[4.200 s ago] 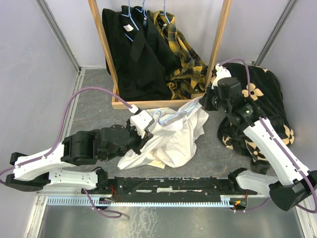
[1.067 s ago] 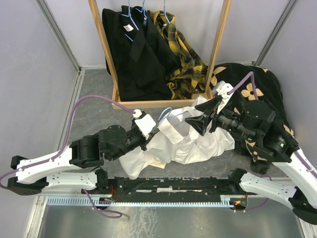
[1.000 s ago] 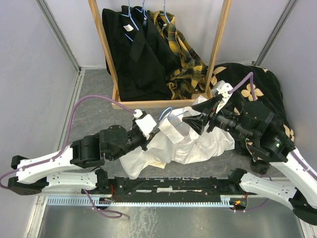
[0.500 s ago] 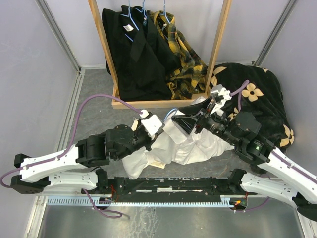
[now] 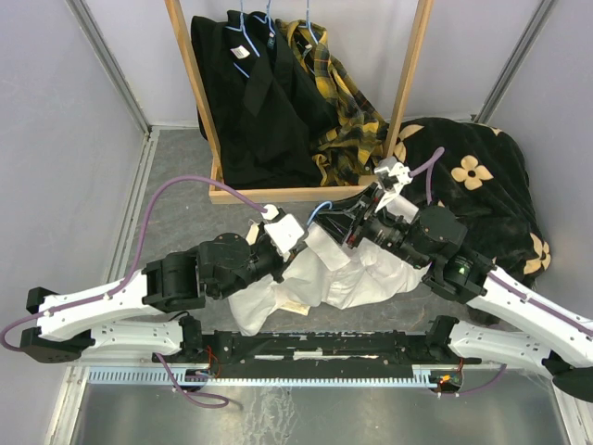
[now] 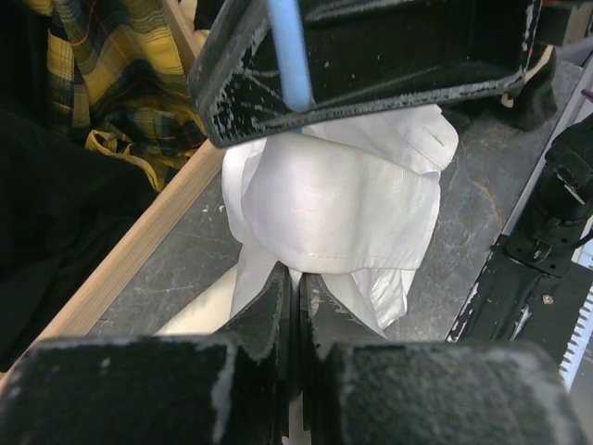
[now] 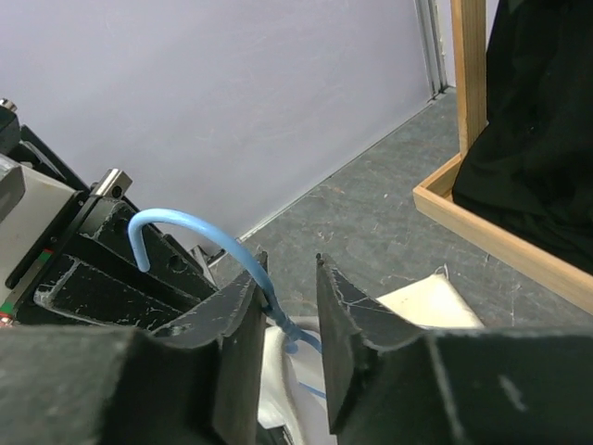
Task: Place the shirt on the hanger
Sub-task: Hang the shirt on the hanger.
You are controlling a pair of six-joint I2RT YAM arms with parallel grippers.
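One pinch: left gripper [image 6: 295, 278] tight on the shirt [image 6: 343, 199], right gripper [image 7: 289, 271] still closing on the hanger [image 7: 190, 218].

White shirt [image 5: 361, 278], light-blue hanger [image 6: 290, 46], yellow-and-black plaid garment [image 5: 347, 111], black blanket [image 5: 505, 199] with seemingly cream flowers

The shirt [image 5: 343, 278] is thin white cloth, matt and softly creased, with a stitched hem. The hanger [image 7: 199, 221] is slim light-blue wire with a smooth, faintly glossy coat. On the left gripper [image 6: 295, 273] and right gripper [image 7: 289, 260] the jaws are matt black plastic, scuffed with pale scratches. The tabletop [image 5: 176, 209] is grey, mottled and matt. The frame [image 5: 278, 194] toward its far edge is pale bare wood. The flowered blanket [image 5: 482, 199] by the right edge looks plush.
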